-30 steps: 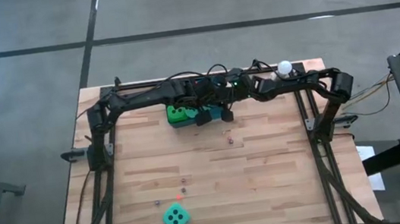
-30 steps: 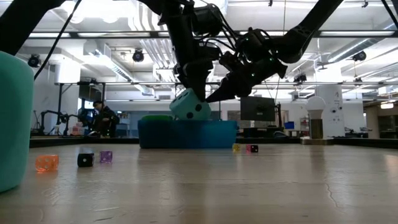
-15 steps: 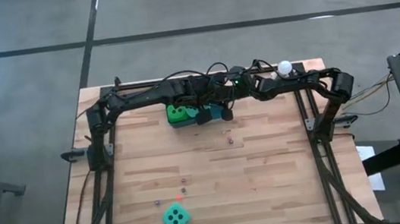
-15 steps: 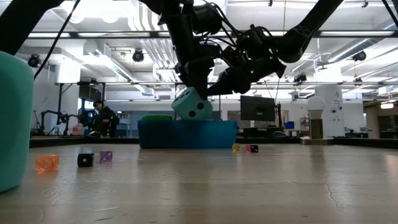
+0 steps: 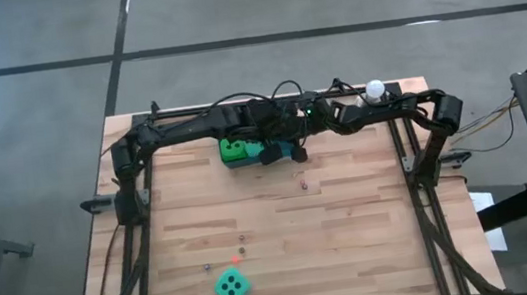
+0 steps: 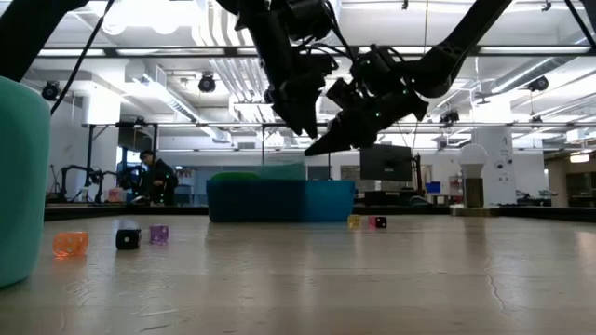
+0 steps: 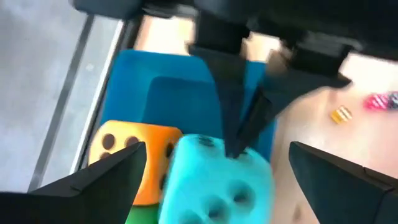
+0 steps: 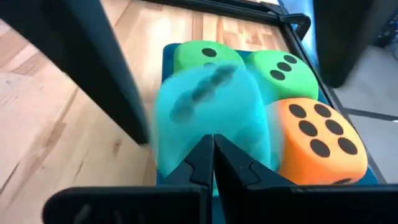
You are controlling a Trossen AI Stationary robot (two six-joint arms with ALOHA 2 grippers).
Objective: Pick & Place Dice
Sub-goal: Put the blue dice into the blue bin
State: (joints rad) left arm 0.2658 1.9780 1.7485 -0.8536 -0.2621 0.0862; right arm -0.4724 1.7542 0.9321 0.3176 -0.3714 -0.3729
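Overhead, both arms above tray point(image 5: 245, 162)

Looking straight down from high up on the whole bench point(image 5: 354, 227). Looking low and level across its top into the room. Both wrist views very close above the blue tray point(image 7: 168, 81), seen in all four.

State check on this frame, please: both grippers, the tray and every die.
left gripper: open, over the tray, holding nothing.
right gripper: shut, empty, over the tray.
blue tray: holds four dice.
teal die: in the tray, ungripped.
green dice: both in the tray.
orange die: in the tray.
second teal die: loose on the table, far from the tray.
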